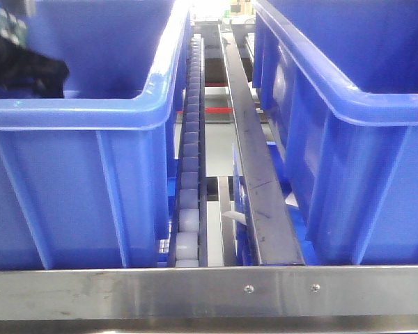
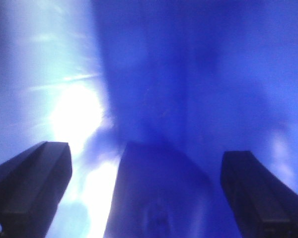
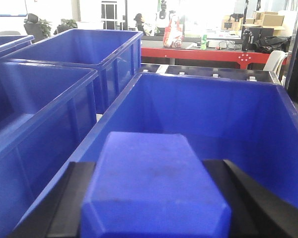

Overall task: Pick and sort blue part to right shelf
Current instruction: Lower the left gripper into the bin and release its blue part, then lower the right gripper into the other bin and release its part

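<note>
My right gripper [image 3: 151,198] is shut on a blue part [image 3: 154,173], a blocky piece with bevelled corners. Its black fingers [image 3: 72,198] press both sides of the part. It holds the part over the near end of a large blue bin [image 3: 213,114]. My left gripper [image 2: 146,191] is open, low inside a blue bin [image 2: 198,74]. Another blue part [image 2: 159,193] sits between its wide-spread fingers [image 2: 30,188], with gaps on both sides. The front view shows the shelf's steel front rail [image 1: 195,292] and white roller track [image 1: 188,174].
Two blue bins [image 1: 70,174] [image 1: 362,139] flank the roller track and a dark steel divider bar [image 1: 254,160]. A black part of the left arm [image 1: 21,62] reaches into the left bin. More blue bins [image 3: 49,99] stand left of the right gripper. A red workbench [image 3: 198,52] stands behind.
</note>
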You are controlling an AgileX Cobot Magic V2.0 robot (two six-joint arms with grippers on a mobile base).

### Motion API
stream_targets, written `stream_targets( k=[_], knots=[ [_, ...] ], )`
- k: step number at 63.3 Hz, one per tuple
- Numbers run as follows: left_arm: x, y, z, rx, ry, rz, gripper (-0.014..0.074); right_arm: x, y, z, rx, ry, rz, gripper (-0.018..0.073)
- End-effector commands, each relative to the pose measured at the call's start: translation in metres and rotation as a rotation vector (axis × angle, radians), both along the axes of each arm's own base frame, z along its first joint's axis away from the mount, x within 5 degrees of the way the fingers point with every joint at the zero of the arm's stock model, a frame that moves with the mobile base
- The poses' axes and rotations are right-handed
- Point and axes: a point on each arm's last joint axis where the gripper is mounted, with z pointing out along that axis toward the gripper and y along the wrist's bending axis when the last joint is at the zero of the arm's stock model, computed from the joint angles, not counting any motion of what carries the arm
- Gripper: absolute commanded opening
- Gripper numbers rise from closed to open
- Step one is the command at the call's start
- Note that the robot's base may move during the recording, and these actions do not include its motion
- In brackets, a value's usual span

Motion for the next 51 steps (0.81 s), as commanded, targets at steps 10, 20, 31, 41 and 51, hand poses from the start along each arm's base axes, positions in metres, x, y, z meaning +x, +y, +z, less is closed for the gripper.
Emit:
stream_targets(
  k=[10,20,31,41,51],
  knots=[
    [-0.051,0.010,0.084,-0.063,-0.250,0.001,0.0526,-0.001,0.001,0.016,0.007,-0.099,0.004,0.0215],
    [-0.099,0.021,0.106,-0.089,-0.366,-0.001,0.0408,-0.001,0.000,0.014,0.001,-0.071,-0.002,0.0215],
    [-0.153,0.032,0.116,-0.117,-0.500,-0.004,0.0309,0.004,0.002,0.012,-0.013,-0.026,-0.006,0.0215],
    [-0.195,0.042,0.117,-0.136,-0.603,-0.006,0.0225,0.022,0.009,0.013,-0.024,0.050,0.003,0.0215],
    [-0.231,0.051,0.117,-0.128,-0.691,-0.010,0.0162,0.050,0.019,0.032,-0.048,0.141,0.003,0.0215]
  ],
)
